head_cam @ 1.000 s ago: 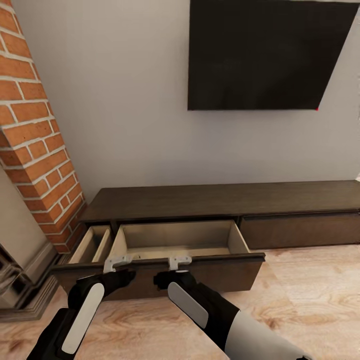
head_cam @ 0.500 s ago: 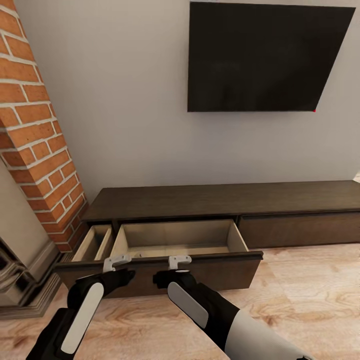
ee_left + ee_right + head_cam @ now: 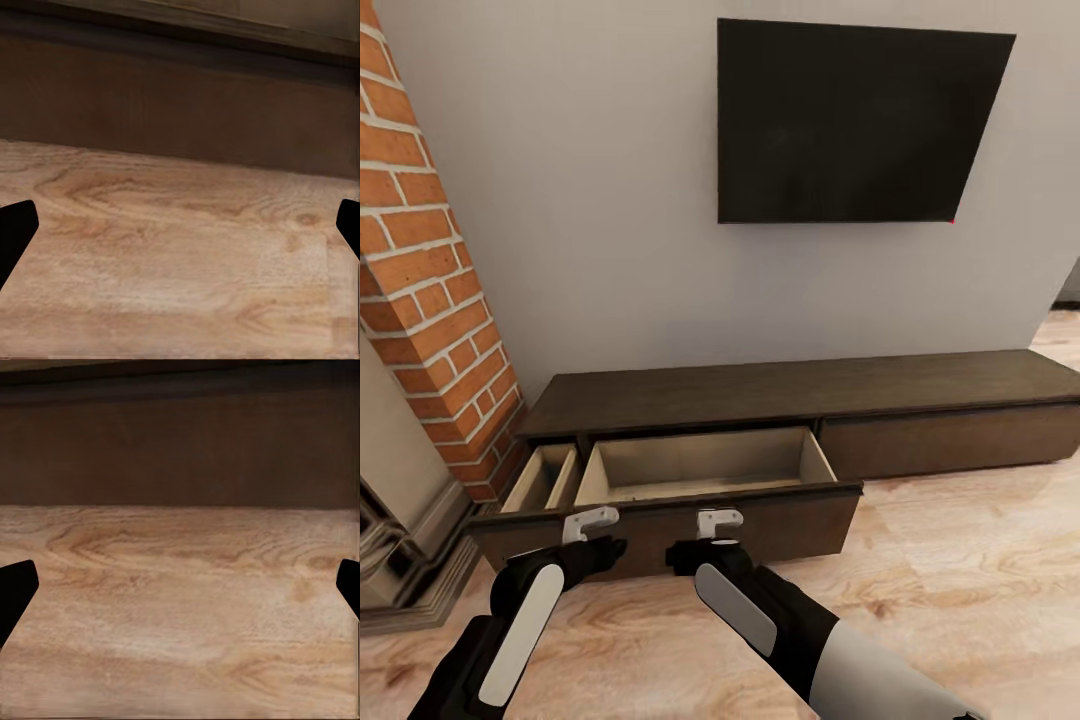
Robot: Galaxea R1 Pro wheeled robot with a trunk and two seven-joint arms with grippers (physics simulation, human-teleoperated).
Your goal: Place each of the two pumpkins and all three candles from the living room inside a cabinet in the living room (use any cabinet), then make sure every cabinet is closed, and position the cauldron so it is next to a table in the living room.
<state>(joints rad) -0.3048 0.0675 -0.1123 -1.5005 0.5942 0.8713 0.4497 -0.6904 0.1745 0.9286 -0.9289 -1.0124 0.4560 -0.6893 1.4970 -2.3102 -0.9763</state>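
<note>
Your view pulls back and swings a little: the cabinet (image 3: 800,395) and wall screen (image 3: 855,125) sit farther off than a second ago. Your grippers stand clear of the open drawer's front (image 3: 660,525), with more wood floor (image 3: 960,560) showing.

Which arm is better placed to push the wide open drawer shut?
Probably right. The right gripper faces the middle of the wide drawer front, while the left gripper sits near its left end, so pushing there might skew it.

The cabinet (image 3: 790,395) runs off the frame's right edge; its open drawer's (image 3: 700,470) floor lies partly hidden behind the front panel.
</note>
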